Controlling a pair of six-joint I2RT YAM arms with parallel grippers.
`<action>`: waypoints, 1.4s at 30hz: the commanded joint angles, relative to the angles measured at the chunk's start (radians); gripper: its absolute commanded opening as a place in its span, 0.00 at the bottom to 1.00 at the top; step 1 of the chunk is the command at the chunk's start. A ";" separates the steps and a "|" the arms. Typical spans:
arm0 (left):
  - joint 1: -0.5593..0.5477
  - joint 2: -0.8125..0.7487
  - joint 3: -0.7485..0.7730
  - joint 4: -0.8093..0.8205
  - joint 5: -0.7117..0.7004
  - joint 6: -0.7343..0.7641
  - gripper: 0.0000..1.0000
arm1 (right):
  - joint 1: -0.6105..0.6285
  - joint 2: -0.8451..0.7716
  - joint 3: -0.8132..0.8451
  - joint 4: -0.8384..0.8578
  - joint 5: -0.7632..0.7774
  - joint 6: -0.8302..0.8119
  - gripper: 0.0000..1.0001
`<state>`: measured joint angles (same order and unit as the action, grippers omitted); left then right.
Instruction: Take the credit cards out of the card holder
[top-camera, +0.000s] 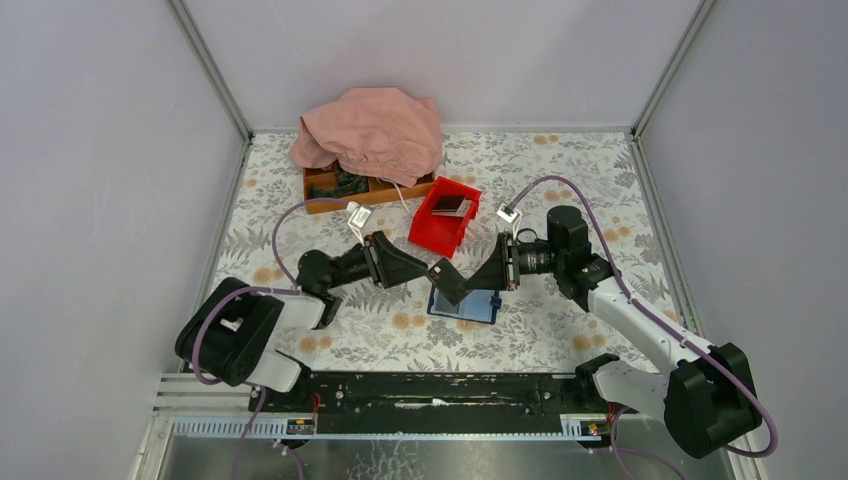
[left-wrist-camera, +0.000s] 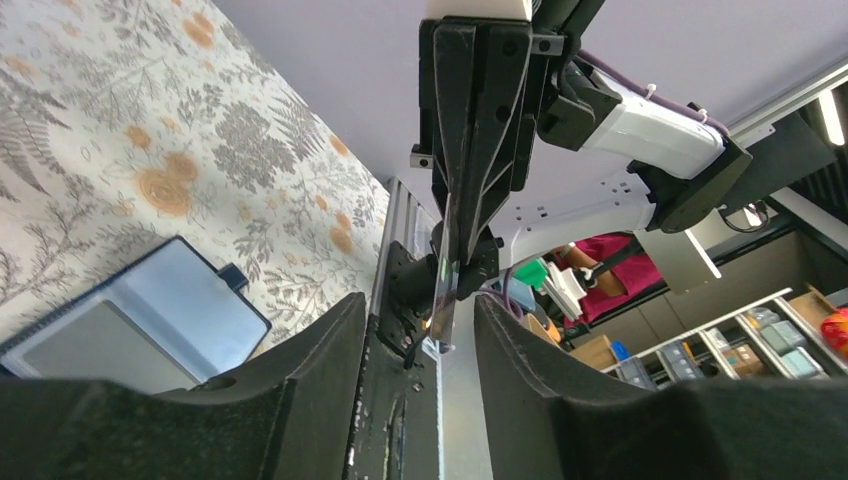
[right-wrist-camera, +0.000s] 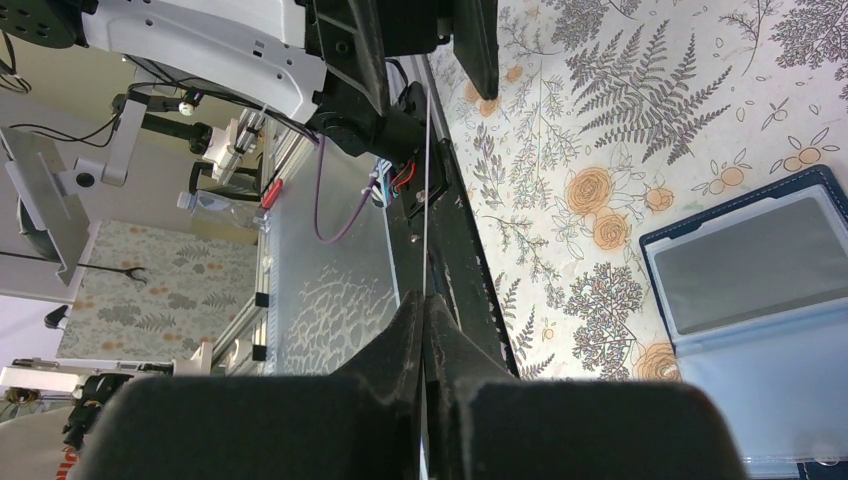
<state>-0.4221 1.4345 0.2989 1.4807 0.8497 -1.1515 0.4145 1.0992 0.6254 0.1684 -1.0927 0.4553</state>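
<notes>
The card holder (top-camera: 465, 305) lies open on the flowered table, its blue-grey panels facing up; it also shows in the left wrist view (left-wrist-camera: 150, 320) and the right wrist view (right-wrist-camera: 760, 290). My right gripper (top-camera: 474, 283) is shut on one dark credit card (top-camera: 447, 281), held flat in the air above the holder's left side. In the right wrist view that card (right-wrist-camera: 427, 180) is a thin line rising from the shut right gripper (right-wrist-camera: 424, 300). My left gripper (left-wrist-camera: 420, 305) stands open around the card's free end (left-wrist-camera: 445, 290), with a gap on each side.
A red bin (top-camera: 430, 235) with a dark card (top-camera: 449, 203) in it stands behind the grippers. Farther back is a wooden tray (top-camera: 325, 185) half covered by a pink cloth (top-camera: 370, 130). A black rail (top-camera: 440, 388) runs along the near table edge.
</notes>
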 joint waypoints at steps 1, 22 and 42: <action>-0.021 0.035 0.018 0.119 0.048 -0.037 0.49 | 0.007 0.004 0.034 0.022 -0.008 -0.009 0.00; -0.090 0.086 0.079 0.122 0.087 -0.051 0.00 | 0.007 0.011 0.031 0.031 -0.003 -0.007 0.00; -0.047 0.155 0.277 -0.305 -0.196 0.273 0.00 | 0.003 -0.192 -0.093 -0.109 0.998 -0.020 0.39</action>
<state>-0.4706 1.6245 0.4755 1.4242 0.7910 -1.1030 0.4171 0.9161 0.5884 0.0341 -0.2871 0.4248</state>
